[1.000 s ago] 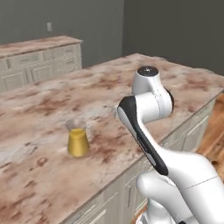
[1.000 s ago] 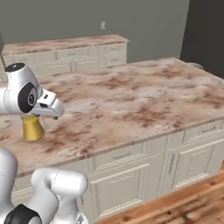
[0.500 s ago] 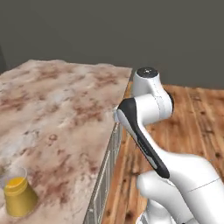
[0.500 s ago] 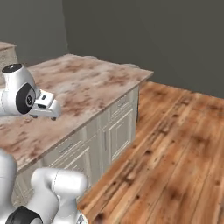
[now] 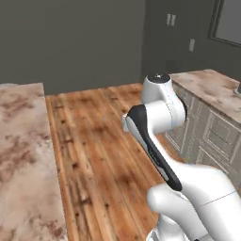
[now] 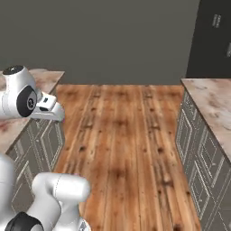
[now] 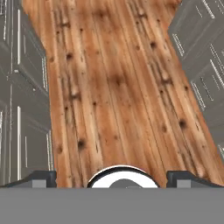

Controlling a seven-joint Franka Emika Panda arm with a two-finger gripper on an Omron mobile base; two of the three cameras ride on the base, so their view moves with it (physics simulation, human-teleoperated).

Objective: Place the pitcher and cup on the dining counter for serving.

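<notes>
The pitcher and the cup are out of view. The dining counter [image 5: 21, 155] is the reddish-brown and cream marbled slab along the left edge of the left base view. In the right base view its corner [image 6: 47, 77] sits over cream panelled cabinets behind my hand. My gripper [image 7: 116, 178] is open with nothing between its fingertips [image 7: 41, 178]. It hangs over the wooden floor, beside the counter's end. The hand [image 6: 47, 108] points down and to the right.
A wooden plank floor [image 6: 122, 135] runs between the dining counter and a second marbled counter [image 6: 212, 101] with grey-cream drawers on the right, also seen in the left base view [image 5: 212, 87]. A dark grey wall [image 6: 113, 36] closes the far end.
The whole picture has swung: the base has turned right, away from the dining counter, and the pitcher has left the frames. The arm keeps its pose and the gripper stays open.
</notes>
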